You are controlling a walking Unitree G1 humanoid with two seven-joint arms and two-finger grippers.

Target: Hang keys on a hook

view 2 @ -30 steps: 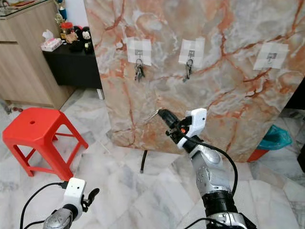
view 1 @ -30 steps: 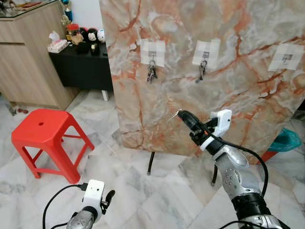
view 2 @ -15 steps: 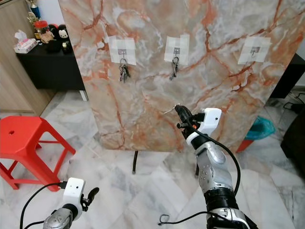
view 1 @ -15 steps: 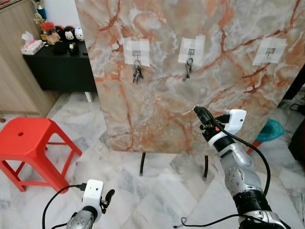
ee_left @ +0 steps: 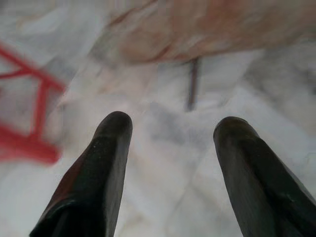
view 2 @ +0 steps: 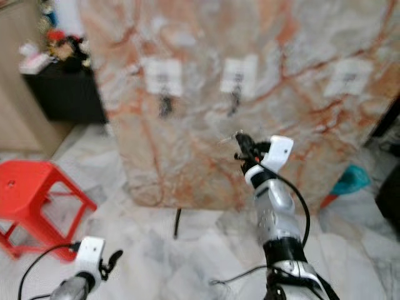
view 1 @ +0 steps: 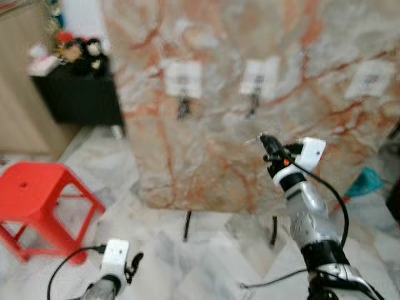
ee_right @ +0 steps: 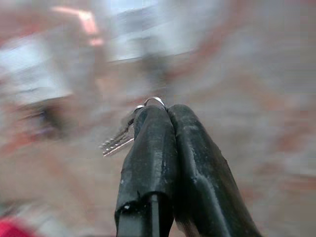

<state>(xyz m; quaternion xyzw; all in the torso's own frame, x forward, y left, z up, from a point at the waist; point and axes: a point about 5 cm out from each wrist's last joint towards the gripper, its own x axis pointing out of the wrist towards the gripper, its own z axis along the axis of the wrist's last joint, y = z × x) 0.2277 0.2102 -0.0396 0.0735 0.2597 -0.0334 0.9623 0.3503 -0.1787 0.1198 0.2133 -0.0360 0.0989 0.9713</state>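
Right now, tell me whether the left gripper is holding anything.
No, the left gripper hangs open, with bare marble floor showing between its fingers.

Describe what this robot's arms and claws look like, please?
Each arm is jointed silver metal with a dark band, seen on the right arm. A boxy white camera housing sits at each wrist, fed by a looping black cable. The right claw and left claw each have two long, rounded black fingers; an orange mark shows near the right wrist.
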